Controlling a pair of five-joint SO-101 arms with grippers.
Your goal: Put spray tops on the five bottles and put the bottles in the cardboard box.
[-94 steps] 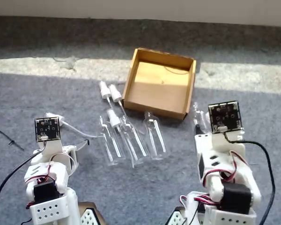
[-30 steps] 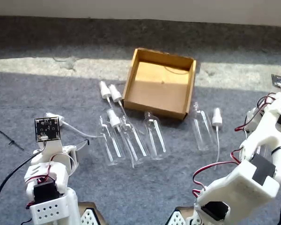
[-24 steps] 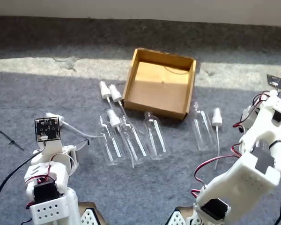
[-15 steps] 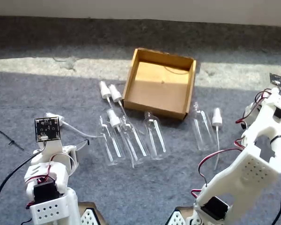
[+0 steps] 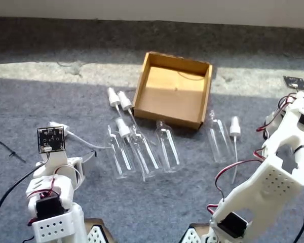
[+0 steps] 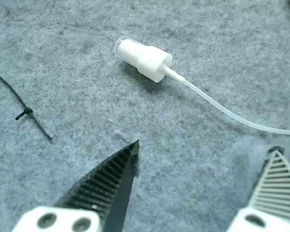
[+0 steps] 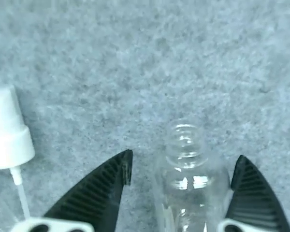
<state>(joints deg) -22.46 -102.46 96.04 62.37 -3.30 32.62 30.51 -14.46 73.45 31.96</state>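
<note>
Three clear bottles [image 5: 144, 151] lie side by side mid-carpet, with a spray top [image 5: 122, 127] at their necks and two more spray tops [image 5: 119, 98] beside the cardboard box [image 5: 140, 86]. A fourth bottle [image 5: 218, 137] and a spray top [image 5: 234, 126] lie right of the box. My right gripper [image 7: 183, 159] is open, its fingers on either side of another clear bottle [image 7: 186, 159] without touching it; a spray top [image 7: 7, 135] lies beside it. My left gripper [image 6: 205, 147] is open over bare carpet, a little short of a spray top [image 6: 142, 55] with a long tube.
A black cable tie [image 6: 31, 118] lies on the carpet near the left gripper. The right arm [image 5: 278, 162] stretches along the right edge. The box's inside holds nothing. Bare carpet lies in front of the bottles.
The right arm has swung further out to the right and come down, uncovering the fourth bottle and its spray top. The left arm has not moved.
</note>
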